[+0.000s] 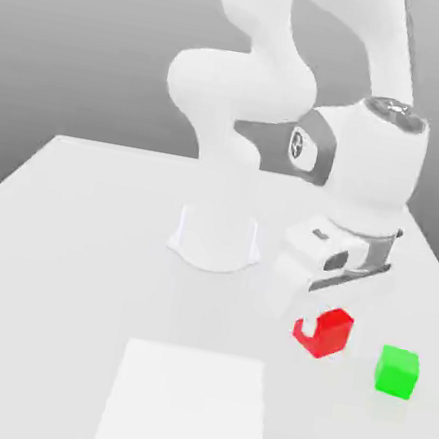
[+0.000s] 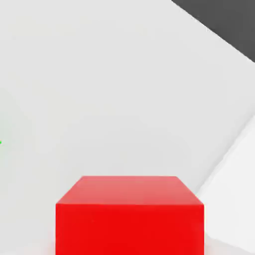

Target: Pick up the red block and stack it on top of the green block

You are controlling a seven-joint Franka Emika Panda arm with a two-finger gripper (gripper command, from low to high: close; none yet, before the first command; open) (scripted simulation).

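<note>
The red block (image 1: 333, 333) sits on the white table (image 1: 78, 239) toward the exterior view's right. My gripper (image 1: 321, 325) reaches down over it from above. One white finger (image 1: 309, 319) covers part of the block's near face, and the jaws are shut on the block. The green block (image 1: 397, 371) stands on the table a short way off, toward the exterior view's right and slightly nearer the camera, apart from the red one. In the hand view the red block (image 2: 129, 219) is very close, and a sliver of the green block (image 2: 0, 142) shows at the picture's edge.
The arm's round white base (image 1: 215, 238) stands behind the blocks at mid table. A paler rectangular patch (image 1: 188, 411) lies flat on the table near the front edge. In the hand view the table's edge meets a dark background (image 2: 224, 20).
</note>
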